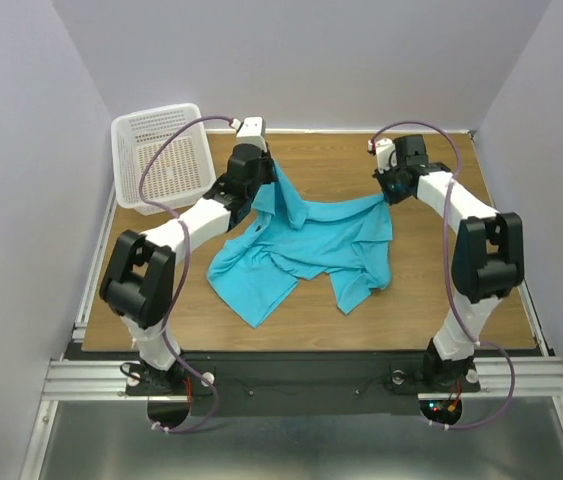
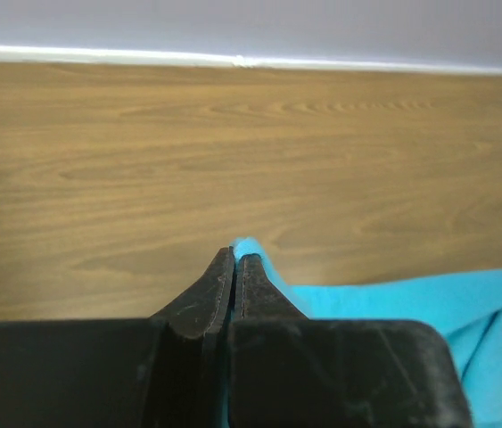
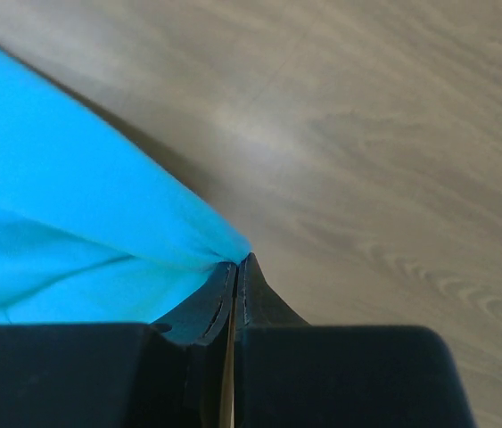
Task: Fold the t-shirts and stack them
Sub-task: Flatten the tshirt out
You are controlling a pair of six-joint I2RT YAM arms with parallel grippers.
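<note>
One turquoise t-shirt [image 1: 301, 250] lies crumpled across the middle of the wooden table, its far edge lifted between the two arms. My left gripper [image 1: 271, 170] is shut on the shirt's far left corner; in the left wrist view [image 2: 235, 254] a tip of cyan cloth [image 2: 249, 245] pokes out past the closed jaws. My right gripper [image 1: 386, 192] is shut on the far right corner; in the right wrist view [image 3: 237, 260] the cloth [image 3: 72, 223] stretches away to the left from the closed jaws. The neck label is not visible.
A white plastic mesh basket [image 1: 161, 155] stands tilted at the table's far left corner. The wooden table [image 1: 331, 160] runs to a back wall edge behind both grippers. Walls close in on the left and right sides.
</note>
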